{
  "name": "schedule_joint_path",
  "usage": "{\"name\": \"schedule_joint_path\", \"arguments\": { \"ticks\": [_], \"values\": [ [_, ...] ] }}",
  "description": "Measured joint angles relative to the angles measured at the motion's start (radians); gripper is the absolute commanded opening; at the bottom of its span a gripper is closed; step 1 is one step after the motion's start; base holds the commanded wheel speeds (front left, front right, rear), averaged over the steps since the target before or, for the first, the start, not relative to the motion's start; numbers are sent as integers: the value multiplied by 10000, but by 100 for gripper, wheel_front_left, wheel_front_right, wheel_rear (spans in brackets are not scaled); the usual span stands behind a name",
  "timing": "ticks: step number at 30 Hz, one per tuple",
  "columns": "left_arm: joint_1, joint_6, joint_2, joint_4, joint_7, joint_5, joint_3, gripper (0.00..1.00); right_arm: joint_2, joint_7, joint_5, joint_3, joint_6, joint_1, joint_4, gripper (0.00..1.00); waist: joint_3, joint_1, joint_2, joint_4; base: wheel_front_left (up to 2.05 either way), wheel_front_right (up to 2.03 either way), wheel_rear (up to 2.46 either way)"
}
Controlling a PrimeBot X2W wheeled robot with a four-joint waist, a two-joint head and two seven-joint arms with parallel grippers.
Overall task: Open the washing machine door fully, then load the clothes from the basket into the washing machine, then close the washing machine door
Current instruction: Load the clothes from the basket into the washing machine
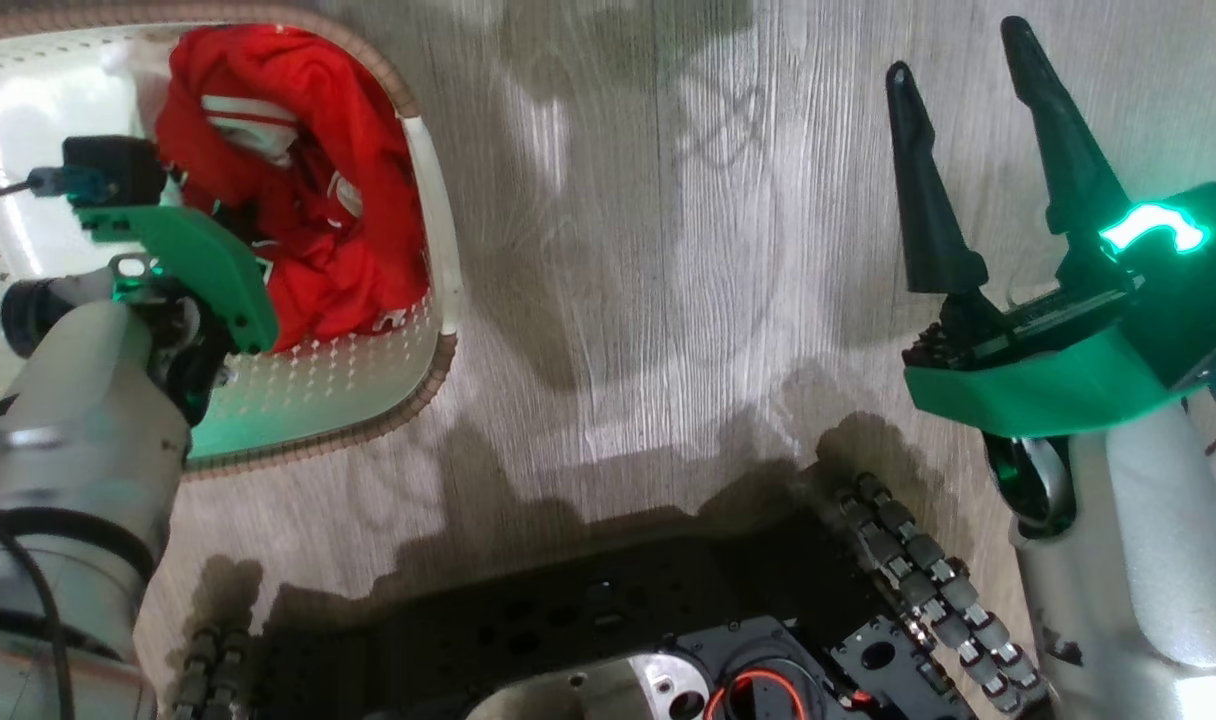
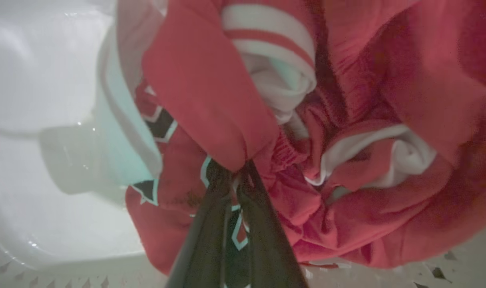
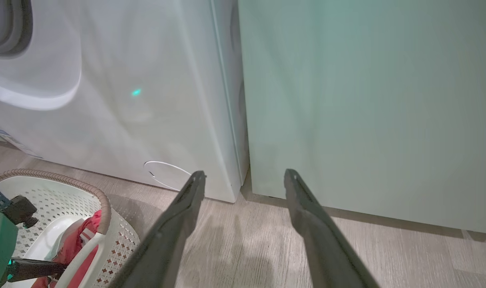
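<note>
The cream basket (image 1: 440, 238) with its brown rim sits on the floor at my left, holding crumpled red clothes (image 1: 313, 120). My left arm reaches down into it. In the left wrist view my left gripper (image 2: 234, 174) is shut on a fold of the red clothes (image 2: 211, 88), fingers nearly touching. My right gripper (image 1: 956, 48) hangs open over bare floor to the right, holding nothing. Beyond its fingers (image 3: 187, 200) stands the white washing machine (image 3: 127, 100) with its small round flap (image 3: 167, 176) and an edge of the grey ring (image 3: 17, 32). The door is out of view.
A pale green cabinet (image 3: 367, 100) stands flush against the washer's right side. Grey wood-look floor (image 1: 668, 250) lies between the basket and my right arm. My dark wheeled base (image 1: 618, 620) sits at the bottom of the head view.
</note>
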Motion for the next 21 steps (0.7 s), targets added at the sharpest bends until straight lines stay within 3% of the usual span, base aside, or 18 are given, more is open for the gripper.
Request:
{"name": "schedule_joint_path", "arguments": {
  "ticks": [13,21],
  "values": [
    [553,44,-142,284,-1848,-73,-67,0,0,-117,259,142,0,-24,690,100,-1288,-1,0,350,0,0,0],
    [1356,669,-219,-959,-1933,562,-8,0,0,-132,255,153,2,-19,1308,100,-2441,-2,1,720,0,0,0]
  ]
}}
